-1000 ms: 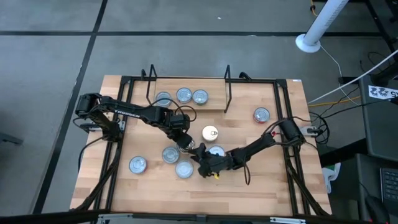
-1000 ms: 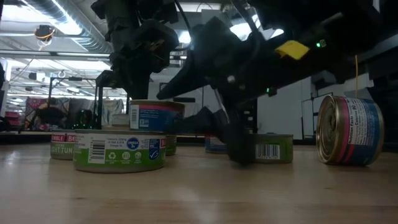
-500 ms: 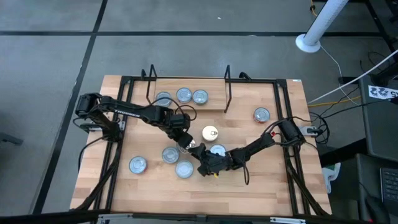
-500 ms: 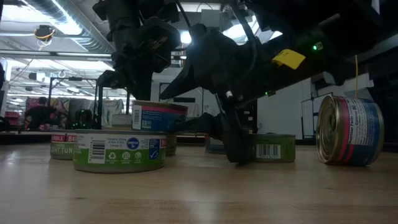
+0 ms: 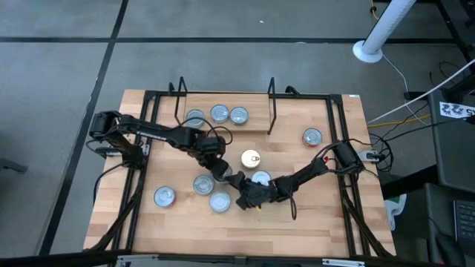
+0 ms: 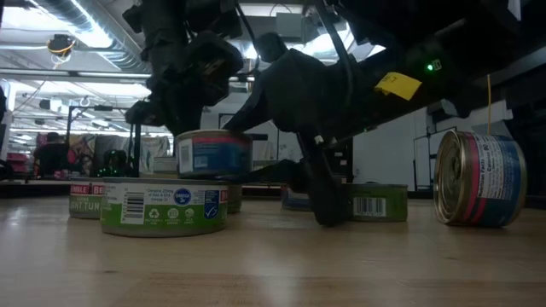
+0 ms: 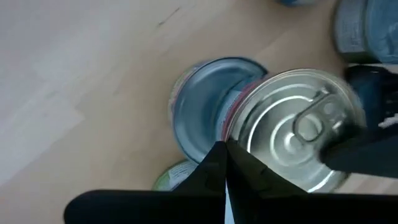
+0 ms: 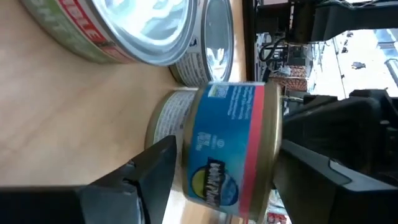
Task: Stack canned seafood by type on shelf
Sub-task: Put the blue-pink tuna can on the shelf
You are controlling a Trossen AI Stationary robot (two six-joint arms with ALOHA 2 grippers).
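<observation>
Nearest you in the low view, a green tin (image 6: 164, 207) sits flat on the table (image 6: 273, 273), and a blue-and-red tin (image 6: 478, 177) stands on its edge off to one side. Just behind the green one, your right gripper (image 5: 236, 182) has a blue tin (image 6: 213, 153) between its widely spread fingers, lifted clear of the wood; the right wrist view shows that tin (image 8: 233, 149) bracketed by both fingers, gripped across its height. Your left gripper (image 5: 220, 172) hangs just above and beside it with its jaws closed on nothing, the shut fingertips (image 7: 224, 168) over the tin's silver lid (image 7: 292, 134). From above, three silver-lidded tins (image 5: 203, 185) lie flat near the grippers on the left side, and a gold-lidded tin (image 5: 251, 158) lies just past them toward the shelf. Farther back, the shelf (image 5: 223, 126) holds three tins (image 5: 220, 113) in a row on its wooden base. One more tin (image 5: 312, 136) lies apart, toward the right arm's base.
</observation>
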